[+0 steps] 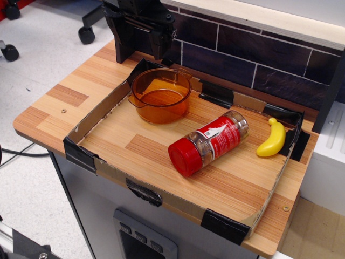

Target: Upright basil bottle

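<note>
The basil bottle [209, 141] lies on its side in the middle of the shallow cardboard tray [86, 125]. It is a clear jar with a red label and brownish contents. Its wide red cap [185, 156] points toward the front left and its base toward the back right. My gripper [161, 49] is a black shape at the back left, hanging above the far rim of the amber bowl [160, 95] and well away from the bottle. Its fingers are dark against the dark wall, but the jaws stand wide open. It holds nothing that I can see.
A yellow toy banana [272, 139] lies in the tray's back right corner. The tray has low walls with black tape at the corners and sits on a wooden table [54, 108]. A dark tiled wall [259, 54] runs behind it.
</note>
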Motion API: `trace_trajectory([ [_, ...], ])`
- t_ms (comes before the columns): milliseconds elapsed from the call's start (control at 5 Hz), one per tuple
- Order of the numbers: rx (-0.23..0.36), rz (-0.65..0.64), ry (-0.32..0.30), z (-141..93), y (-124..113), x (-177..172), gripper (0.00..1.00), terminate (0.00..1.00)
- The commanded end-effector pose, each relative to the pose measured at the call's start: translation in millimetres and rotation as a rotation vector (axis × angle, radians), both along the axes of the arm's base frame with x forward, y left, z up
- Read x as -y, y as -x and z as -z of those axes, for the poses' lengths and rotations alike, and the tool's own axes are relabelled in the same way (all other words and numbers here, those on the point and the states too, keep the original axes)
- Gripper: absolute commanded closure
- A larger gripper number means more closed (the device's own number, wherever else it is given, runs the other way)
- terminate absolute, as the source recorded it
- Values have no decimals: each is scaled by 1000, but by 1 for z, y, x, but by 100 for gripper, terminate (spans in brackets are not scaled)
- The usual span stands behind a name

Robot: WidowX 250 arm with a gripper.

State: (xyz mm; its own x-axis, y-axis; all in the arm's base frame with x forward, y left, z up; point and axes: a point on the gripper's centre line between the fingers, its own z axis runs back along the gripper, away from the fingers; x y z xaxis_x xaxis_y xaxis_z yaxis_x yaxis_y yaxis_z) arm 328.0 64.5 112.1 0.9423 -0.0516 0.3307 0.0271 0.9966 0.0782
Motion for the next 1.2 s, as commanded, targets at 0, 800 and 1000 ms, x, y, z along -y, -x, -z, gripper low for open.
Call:
trace_trajectory([
  [0, 0, 0, 0, 0, 0, 0, 0, 0],
  [800, -274, 367, 98, -2, 79, 76, 0, 0],
  [1000, -229, 364, 87, 14, 80, 90, 0, 0],
])
